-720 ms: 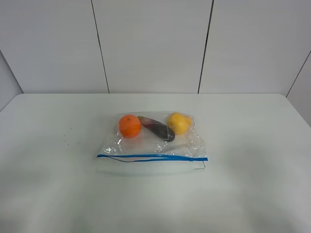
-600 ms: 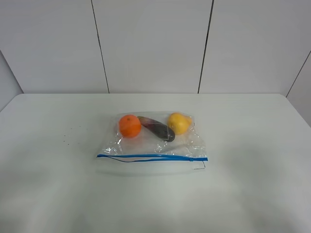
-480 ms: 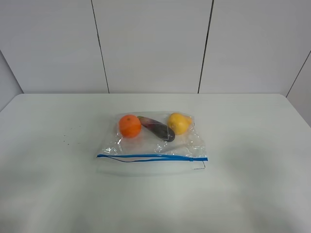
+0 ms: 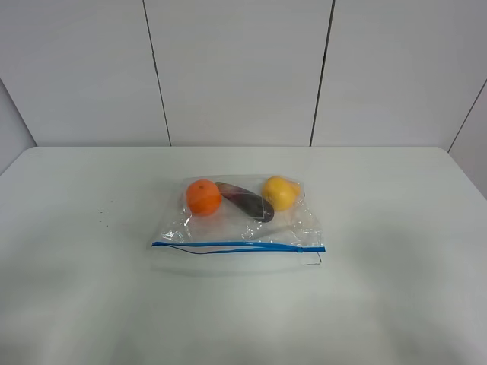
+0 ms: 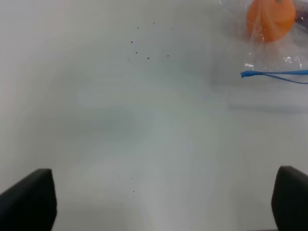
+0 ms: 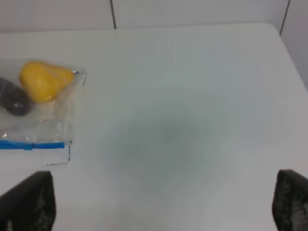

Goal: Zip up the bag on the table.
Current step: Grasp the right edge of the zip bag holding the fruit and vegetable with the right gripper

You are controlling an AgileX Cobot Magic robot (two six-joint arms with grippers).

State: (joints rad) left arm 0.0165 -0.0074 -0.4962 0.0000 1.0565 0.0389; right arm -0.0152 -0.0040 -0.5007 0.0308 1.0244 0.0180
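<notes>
Only the bag (image 4: 240, 228) sits in my way on the table (image 4: 396, 258). I have wide bare surface left, right and near of it.

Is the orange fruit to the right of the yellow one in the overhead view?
No, the orange fruit lies at the left end of the bag and the yellow one at the right.
</notes>
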